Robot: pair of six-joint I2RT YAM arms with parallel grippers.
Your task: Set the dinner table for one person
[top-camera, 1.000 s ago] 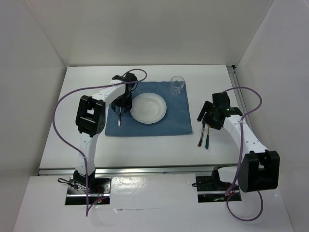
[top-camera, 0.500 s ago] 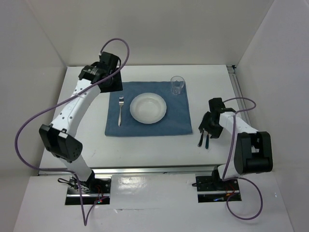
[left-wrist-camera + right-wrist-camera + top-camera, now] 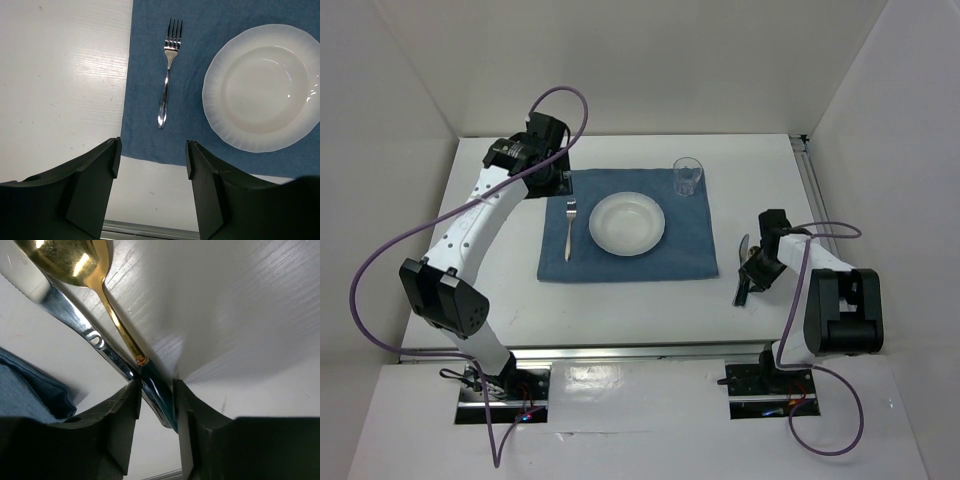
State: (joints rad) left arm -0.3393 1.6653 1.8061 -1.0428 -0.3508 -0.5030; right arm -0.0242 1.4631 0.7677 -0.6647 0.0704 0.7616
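On the white dinner table (image 3: 470, 300) lies a blue cloth mat (image 3: 690, 245) with a white plate (image 3: 627, 224), a fork (image 3: 568, 228) to its left and a glass (image 3: 688, 176) on its far right corner. Right of the mat, a gold spoon (image 3: 70, 260) with a teal handle and a silver knife (image 3: 75, 320) lie side by side. My right gripper (image 3: 156, 390) is low over them (image 3: 753, 268), its jaws pressed against both handles. My left gripper (image 3: 152, 150) hangs open and empty above the mat's left edge (image 3: 552, 178), looking down on the fork (image 3: 167, 70) and plate (image 3: 262, 95).
A metal rail (image 3: 810, 180) runs along the table's right edge and another (image 3: 620, 350) along the front. White walls enclose the back and both sides. The left arm's purple cable (image 3: 380, 270) loops out over the left of the table.
The left arm lifted off the fork and swung up to the back left. The right gripper dropped onto the spoon and knife, and its jaws narrowed around their handles.
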